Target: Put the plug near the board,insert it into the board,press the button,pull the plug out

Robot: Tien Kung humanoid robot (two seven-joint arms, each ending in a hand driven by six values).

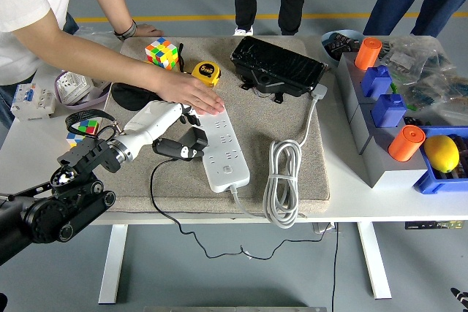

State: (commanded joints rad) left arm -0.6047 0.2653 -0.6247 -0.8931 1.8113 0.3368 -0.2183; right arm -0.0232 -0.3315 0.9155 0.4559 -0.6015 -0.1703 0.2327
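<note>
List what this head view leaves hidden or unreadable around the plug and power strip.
- Plug prongs: hidden by the plug body and the left hand, so whether they have entered the power strip cannot be told.
- Far end of the strip: covered by the person's hand.
- Strip button: too small to read as on or off.
- Right arm: outside the frame.
- Black cable: drops below the table edge; its end is unseen.

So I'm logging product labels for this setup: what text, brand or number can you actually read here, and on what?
Nothing can be read for certain.
Yellow tape measure: a dark round label with pale marks, too blurred to read.
White power strip: no legible print.
White breaker-like device at the left edge: markings too small to read.
Black box: no visible text.
</note>
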